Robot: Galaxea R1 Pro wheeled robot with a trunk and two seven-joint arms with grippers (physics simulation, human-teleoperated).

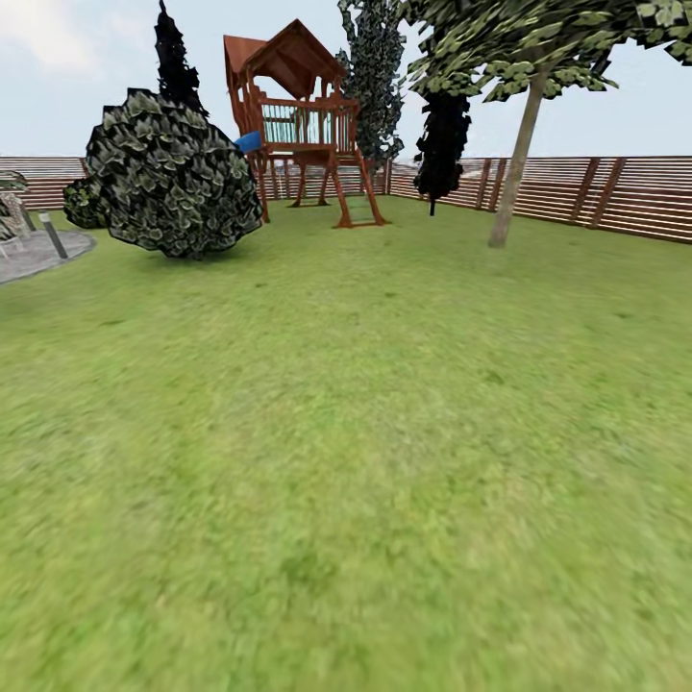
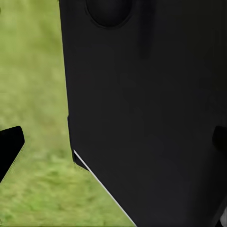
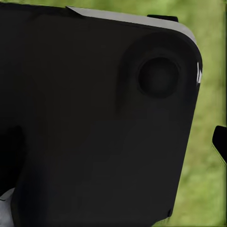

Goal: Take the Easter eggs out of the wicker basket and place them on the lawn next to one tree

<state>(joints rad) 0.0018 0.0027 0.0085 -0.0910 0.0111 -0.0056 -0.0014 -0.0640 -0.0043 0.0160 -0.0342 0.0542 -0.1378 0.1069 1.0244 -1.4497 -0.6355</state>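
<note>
Clearly the robot is in transit: the head view looks across the lawn (image 1: 346,461) toward the far end of the garden, and the eggs and basket are not to be seen from here, so where they lie cannot be told. At about one o'clock stands a tree (image 1: 514,173) with a pale, leaning trunk and a blocky green canopy, close to the slatted fence (image 1: 615,197). At twelve o'clock is a red wooden play tower (image 1: 303,125); at ten o'clock a round bush (image 1: 163,178); a thin black tree (image 1: 442,144) rises between the tower and the pale trunk. A strip of grey paving (image 1: 38,255) shows at nine o'clock.

Both wrist views look at a dark panel of the robot's own body (image 2: 151,113) (image 3: 94,123) with blurred grass behind. A dark tip shows at the edge of each, likely a finger (image 2: 9,146) (image 3: 220,139), but whether either pincer is spread or pressed together I cannot tell.

My reading of the risks: the basket still has to be found, and steering by this outlook alone could carry the robot past it. Mistaking the bush for a tree would spoil the placement. Eggs roll, so one released on a slope could drift away from the trunk. Splitting the eggs between two trees would also fail the task.
</note>
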